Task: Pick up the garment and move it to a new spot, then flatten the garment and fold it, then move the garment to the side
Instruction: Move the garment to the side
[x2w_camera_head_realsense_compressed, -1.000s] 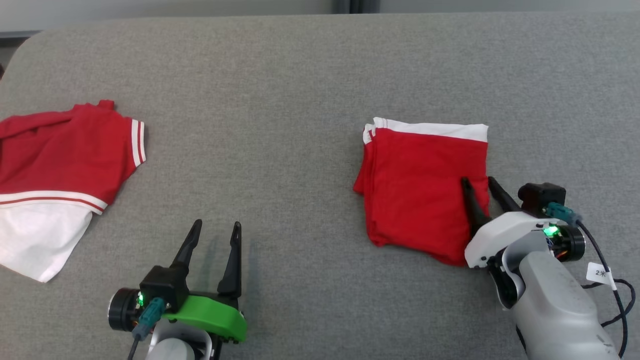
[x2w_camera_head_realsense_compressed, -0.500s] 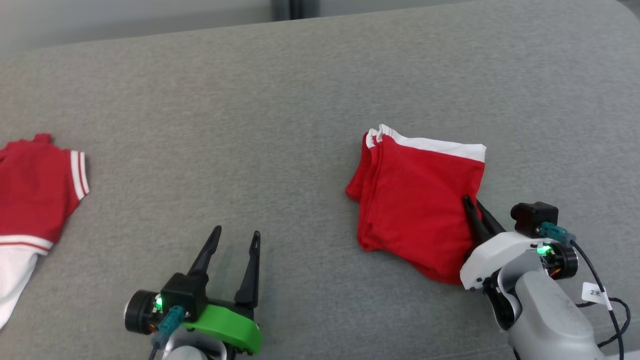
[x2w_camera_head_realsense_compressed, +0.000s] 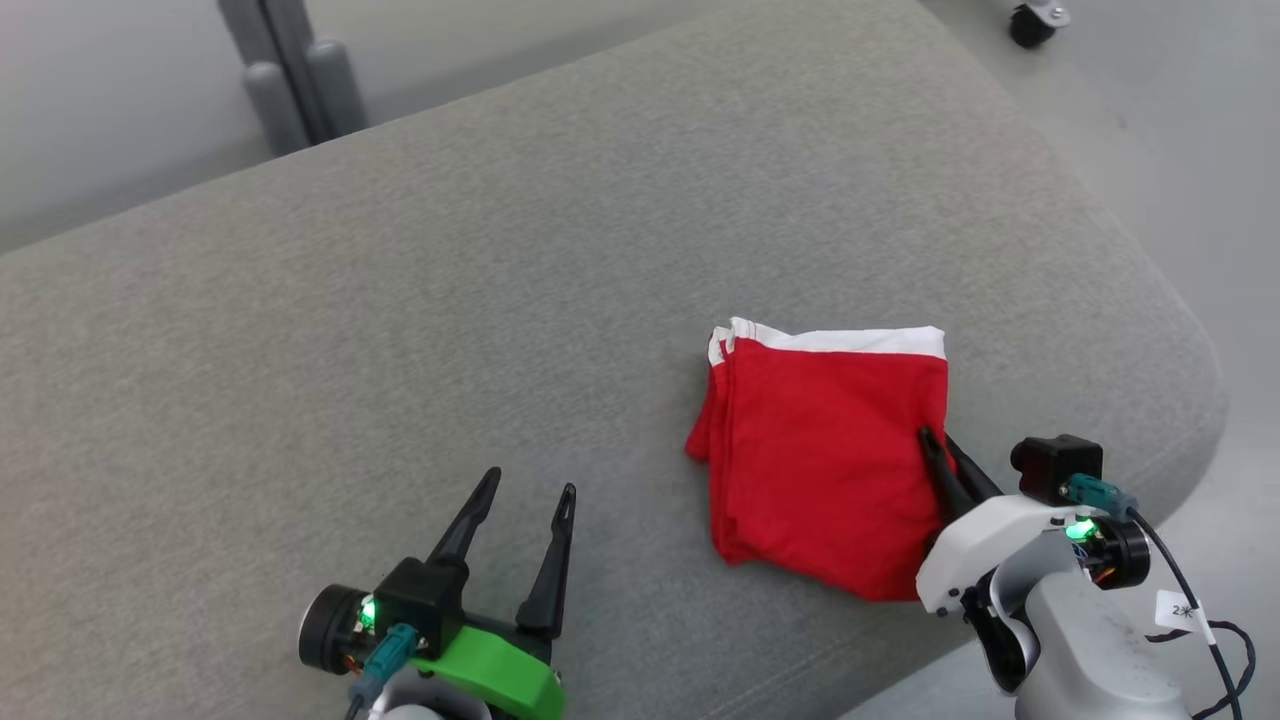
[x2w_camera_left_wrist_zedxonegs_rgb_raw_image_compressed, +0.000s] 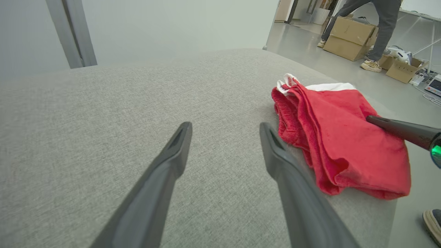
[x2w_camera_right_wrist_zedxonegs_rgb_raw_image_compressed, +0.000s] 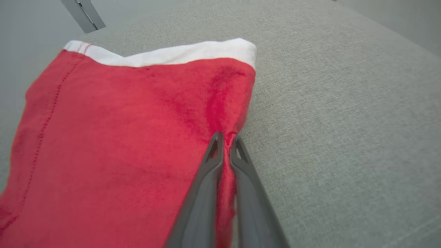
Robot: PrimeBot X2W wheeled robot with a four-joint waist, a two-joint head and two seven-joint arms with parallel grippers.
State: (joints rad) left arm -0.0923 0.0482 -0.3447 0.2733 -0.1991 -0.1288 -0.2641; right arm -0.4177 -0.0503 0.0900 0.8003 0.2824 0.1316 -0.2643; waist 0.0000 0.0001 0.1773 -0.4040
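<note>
A folded red garment (x2w_camera_head_realsense_compressed: 825, 455) with a white band along its far edge lies on the grey cushioned surface (x2w_camera_head_realsense_compressed: 450, 300), near its right end. My right gripper (x2w_camera_head_realsense_compressed: 935, 442) is shut on the garment's right edge; the right wrist view shows the fingertips (x2w_camera_right_wrist_zedxonegs_rgb_raw_image_compressed: 225, 139) pinching a ridge of red cloth (x2w_camera_right_wrist_zedxonegs_rgb_raw_image_compressed: 120, 137). My left gripper (x2w_camera_head_realsense_compressed: 528, 485) stands open above bare grey fabric to the garment's left, nothing between its fingers (x2w_camera_left_wrist_zedxonegs_rgb_raw_image_compressed: 179, 144). In the left wrist view the garment (x2w_camera_left_wrist_zedxonegs_rgb_raw_image_compressed: 337, 137) lies to the right, with a dark finger of the right gripper (x2w_camera_left_wrist_zedxonegs_rgb_raw_image_compressed: 399, 129) on it.
The cushion's rounded right edge (x2w_camera_head_realsense_compressed: 1190, 380) drops to the floor just beside the garment. A caster wheel (x2w_camera_head_realsense_compressed: 1030, 20) sits on the floor at the far right. A person's legs (x2w_camera_left_wrist_zedxonegs_rgb_raw_image_compressed: 382, 27) and cardboard boxes (x2w_camera_left_wrist_zedxonegs_rgb_raw_image_compressed: 348, 36) stand in the background. A shoe (x2w_camera_left_wrist_zedxonegs_rgb_raw_image_compressed: 432, 220) shows at the cushion's right side.
The camera has swung to the right, taking the second red and white garment at the left out of frame. My right gripper closed from open onto the folded garment's right edge. The left gripper stayed open.
</note>
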